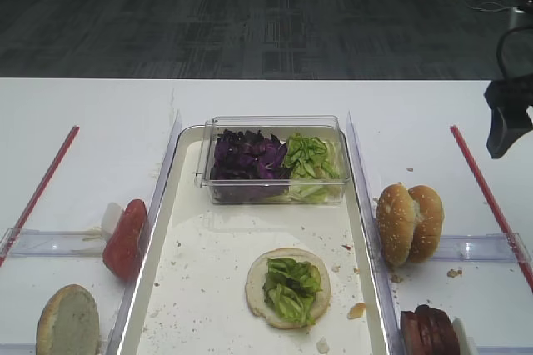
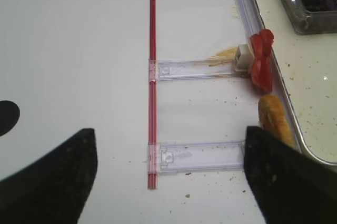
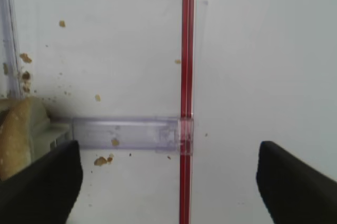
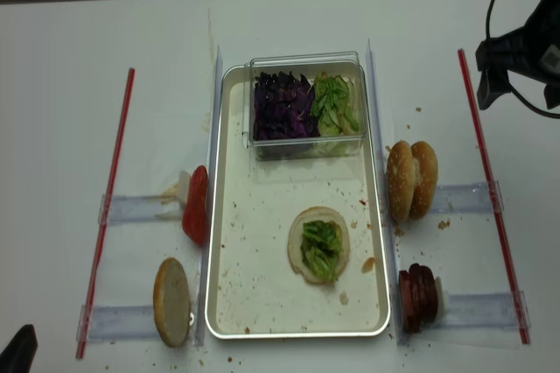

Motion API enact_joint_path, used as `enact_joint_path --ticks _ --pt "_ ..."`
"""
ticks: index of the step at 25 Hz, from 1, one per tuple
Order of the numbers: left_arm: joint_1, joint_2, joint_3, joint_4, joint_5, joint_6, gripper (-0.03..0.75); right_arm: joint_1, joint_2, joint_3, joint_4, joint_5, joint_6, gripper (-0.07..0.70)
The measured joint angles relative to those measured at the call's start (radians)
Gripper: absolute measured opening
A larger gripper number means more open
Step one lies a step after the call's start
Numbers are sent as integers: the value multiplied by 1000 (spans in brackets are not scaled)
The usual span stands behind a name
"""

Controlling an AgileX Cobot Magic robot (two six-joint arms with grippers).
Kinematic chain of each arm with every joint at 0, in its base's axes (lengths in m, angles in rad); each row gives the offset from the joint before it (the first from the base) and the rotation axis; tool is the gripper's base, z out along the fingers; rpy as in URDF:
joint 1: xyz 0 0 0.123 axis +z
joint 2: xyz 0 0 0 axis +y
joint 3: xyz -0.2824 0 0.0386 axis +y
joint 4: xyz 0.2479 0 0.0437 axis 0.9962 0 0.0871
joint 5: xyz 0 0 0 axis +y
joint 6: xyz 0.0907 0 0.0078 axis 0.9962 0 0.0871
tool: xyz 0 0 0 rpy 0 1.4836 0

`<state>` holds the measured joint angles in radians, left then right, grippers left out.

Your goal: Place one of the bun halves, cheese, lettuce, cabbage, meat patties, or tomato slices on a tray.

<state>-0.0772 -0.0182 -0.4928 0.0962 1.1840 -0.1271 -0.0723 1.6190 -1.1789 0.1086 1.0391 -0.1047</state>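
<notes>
The cream tray (image 1: 187, 230) holds a bun half (image 1: 254, 292) topped with lettuce (image 1: 291, 288). At its far end a clear box holds purple cabbage (image 1: 246, 159) and more lettuce (image 1: 312, 157). Two bun halves (image 1: 408, 223) stand on edge right of the tray, with meat patties (image 1: 429, 332) nearer. Tomato slices (image 1: 125, 238) and another bun half (image 1: 68, 322) stand to its left. No cheese shows. My right gripper (image 3: 168, 182) hangs open and empty over the right red strip (image 3: 185, 77). My left gripper (image 2: 168, 176) is open and empty over the left strip (image 2: 152, 77).
Clear plastic holders (image 1: 479, 247) (image 2: 200, 155) run from the red strips toward the tray and prop the food upright. Crumbs dot the tray and the white table (image 1: 83, 122). Dark carpet lies beyond the table's far edge.
</notes>
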Motion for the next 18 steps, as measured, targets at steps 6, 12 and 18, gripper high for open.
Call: enact_joint_path --ticks 6,12,18 --pt "0 0 0 0 0 0 561 0 -130 208 -2 -13 -3 693" --pt "0 0 0 0 0 0 561 0 -323 459 -6 -35 -3 693" --pt "0 0 0 0 0 0 561 0 -541 632 -10 -36 9 693"
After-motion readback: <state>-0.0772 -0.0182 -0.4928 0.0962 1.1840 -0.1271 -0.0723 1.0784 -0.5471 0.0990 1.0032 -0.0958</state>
